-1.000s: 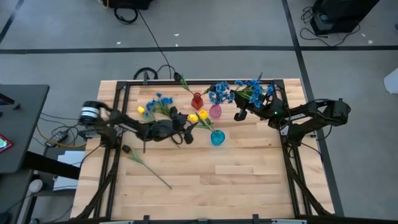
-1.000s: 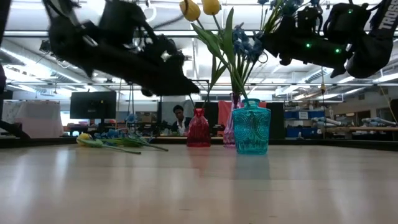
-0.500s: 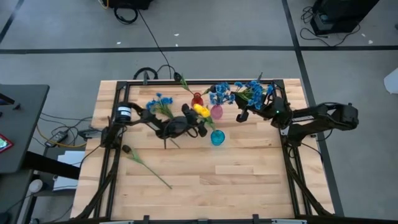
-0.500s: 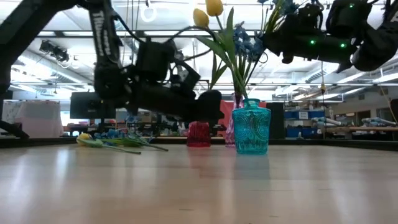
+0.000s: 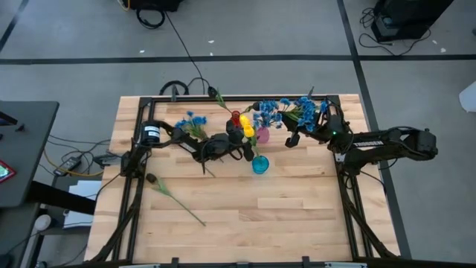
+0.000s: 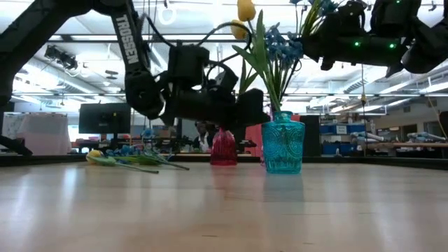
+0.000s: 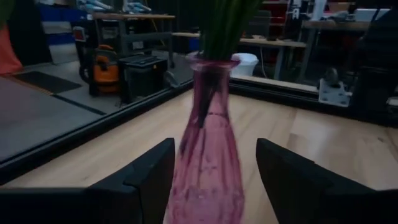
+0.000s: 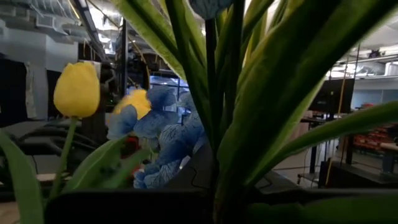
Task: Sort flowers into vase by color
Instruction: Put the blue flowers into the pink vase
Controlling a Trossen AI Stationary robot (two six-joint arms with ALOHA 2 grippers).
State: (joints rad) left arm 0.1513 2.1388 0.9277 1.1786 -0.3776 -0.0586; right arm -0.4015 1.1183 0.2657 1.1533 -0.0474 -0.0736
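Note:
My left gripper [image 5: 251, 144] [image 6: 252, 115] is open low over the table. Its fingers stand on either side of the pink vase [image 7: 205, 155] [image 5: 262, 135], which holds green stems; I cannot tell if they touch it. A teal vase [image 5: 259, 164] [image 6: 283, 143] holds yellow tulips [image 5: 245, 125] [image 6: 245, 8]. A red vase [image 5: 236, 117] stands behind. My right gripper [image 5: 289, 137] [image 6: 329, 43] is high up and shut on a spray of blue flowers [image 5: 299, 110]. My right gripper holds the blue flower spray by its green stems [image 8: 217, 174], pinched between the two fingers. It comes from the table's right side. The spray is lifted clear of the table, its blossoms [image 6: 280, 45] to the right of the vases.
More blue and yellow flowers [image 5: 191, 123] [image 6: 122, 157] lie on the table at the far left. A dark-headed stem [image 5: 175, 197] lies nearer the left edge. One stem [image 5: 220, 97] stands in the red vase, leaning toward the far rail. The near half of the table [image 5: 282, 223] is bare wood.
My left gripper has moved toward the table's right and far edges and come down to vase height, ending around the pink vase. The yellow tulip heads have shifted toward the far edge, one stem bending. My right gripper has stayed nearly where it was.

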